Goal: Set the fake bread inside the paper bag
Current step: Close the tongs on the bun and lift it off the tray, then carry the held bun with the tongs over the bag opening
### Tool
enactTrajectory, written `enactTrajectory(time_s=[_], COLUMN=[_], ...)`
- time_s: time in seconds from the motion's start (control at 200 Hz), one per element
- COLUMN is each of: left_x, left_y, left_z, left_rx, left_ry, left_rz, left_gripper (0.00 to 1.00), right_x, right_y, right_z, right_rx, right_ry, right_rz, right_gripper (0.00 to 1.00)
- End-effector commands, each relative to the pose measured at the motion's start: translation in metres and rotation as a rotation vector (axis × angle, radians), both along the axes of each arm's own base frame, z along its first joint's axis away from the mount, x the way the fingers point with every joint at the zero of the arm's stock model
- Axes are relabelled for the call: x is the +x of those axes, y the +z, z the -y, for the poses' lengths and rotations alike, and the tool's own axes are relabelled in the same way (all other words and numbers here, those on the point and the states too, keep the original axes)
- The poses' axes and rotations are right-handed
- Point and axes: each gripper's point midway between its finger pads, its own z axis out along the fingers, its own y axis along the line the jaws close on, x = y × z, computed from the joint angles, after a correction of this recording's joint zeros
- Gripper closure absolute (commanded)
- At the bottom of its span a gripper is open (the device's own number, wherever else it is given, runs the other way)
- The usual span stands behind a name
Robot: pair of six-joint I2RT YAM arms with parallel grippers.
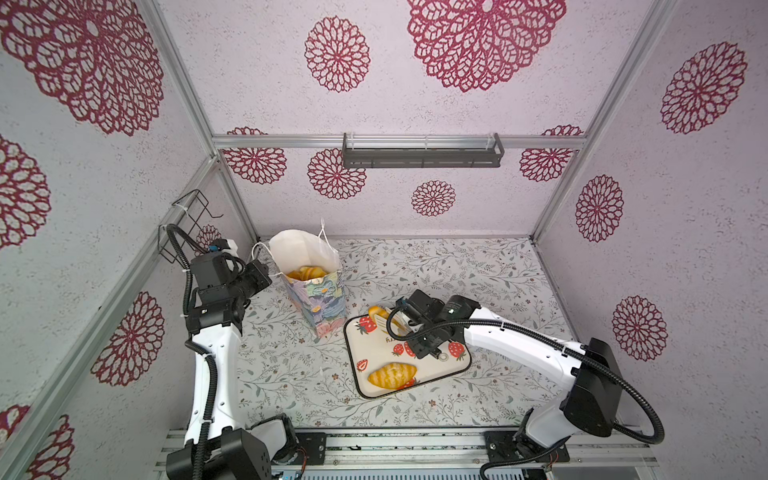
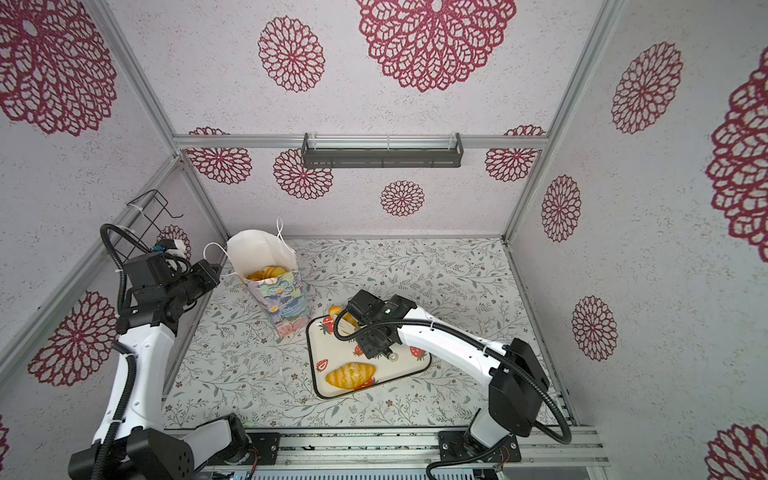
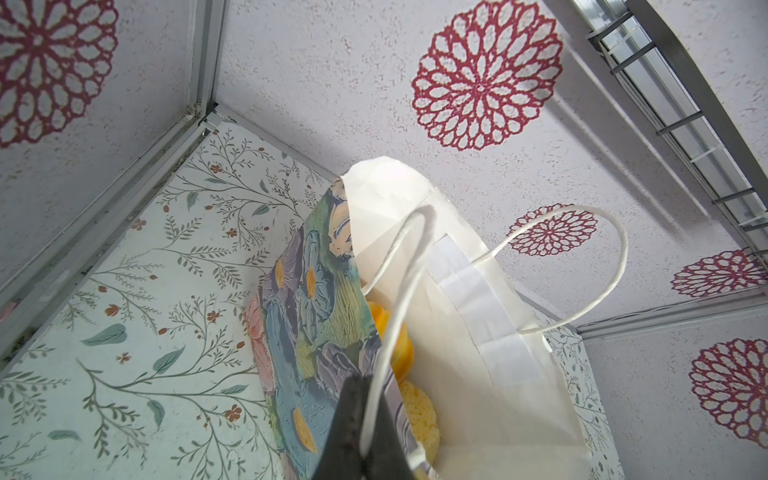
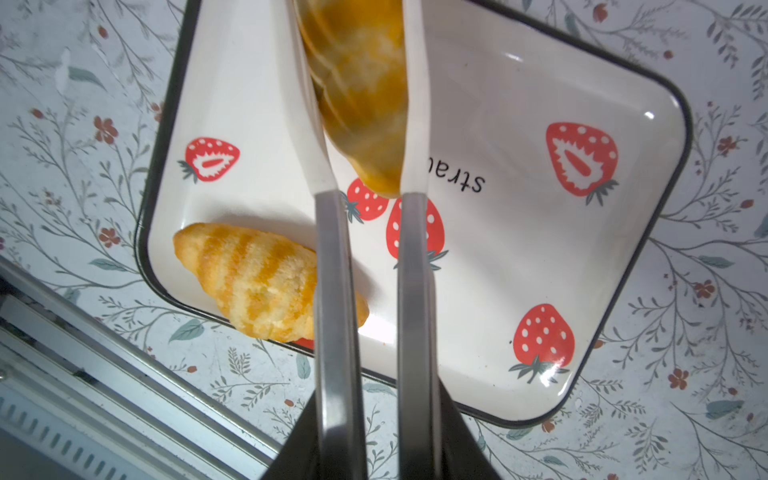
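- The tall paper gift bag (image 1: 318, 303), painted with pastel blue and pink flowers outside and plain white inside, stands upright near the far left corner of the floral-print desk (image 1: 457, 270), with its mouth open.
- Several glossy golden-orange toy pastries (image 1: 307, 273) lie inside the bag. The left wrist view shows an orange roll (image 3: 397, 336) against a paler bun (image 3: 419, 411).
- The left gripper (image 3: 359, 399) sits at the bag's left rim. Its dark fingers are closed on one white cord handle (image 3: 399, 291), right beside the paper edge. The other handle (image 3: 615, 257) arches free from the opposite wall.
- A white rectangular tray (image 1: 440, 368) with a dark rim and red strawberry prints lies on the desk just right of the bag's base. It sits toward the middle and is turned askew to the desk's edges.
- The right gripper (image 4: 355, 50) hangs over the tray's far left corner. Its white-tipped fingers pinch a striped golden croissant (image 4: 361, 108) by its sides, with one pointed end jutting out between them. I cannot tell whether that end touches the tray.
- A second striped croissant (image 1: 392, 375) lies along the tray's near edge by the near left corner, apart from the gripper.
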Motion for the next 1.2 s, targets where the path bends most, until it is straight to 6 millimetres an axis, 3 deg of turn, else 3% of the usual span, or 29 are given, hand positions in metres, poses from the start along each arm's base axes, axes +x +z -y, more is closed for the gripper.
enactTrajectory(time_s=[0.0, 0.535, 1.196], left_x=[0.004, 0.005, 0.009], left_y=[0.003, 0.003, 0.020], left_z=[0.003, 0.007, 0.034], left_rx=[0.006, 0.005, -0.043], left_ry=[-0.019, -0.034, -0.160], left_rz=[0.018, 0.020, 0.105], left_gripper=[1.00, 1.00, 1.00], right_x=[0.011, 0.025, 0.044], right_y=[0.046, 0.097, 0.165], right_z=[-0.007, -0.024, -0.041], right_rx=[0.108, 0.208, 0.355], right_ry=[-0.031, -0.028, -0.027], right_rz=[0.099, 0.185, 0.322], right_gripper=[0.67, 0.67, 0.67])
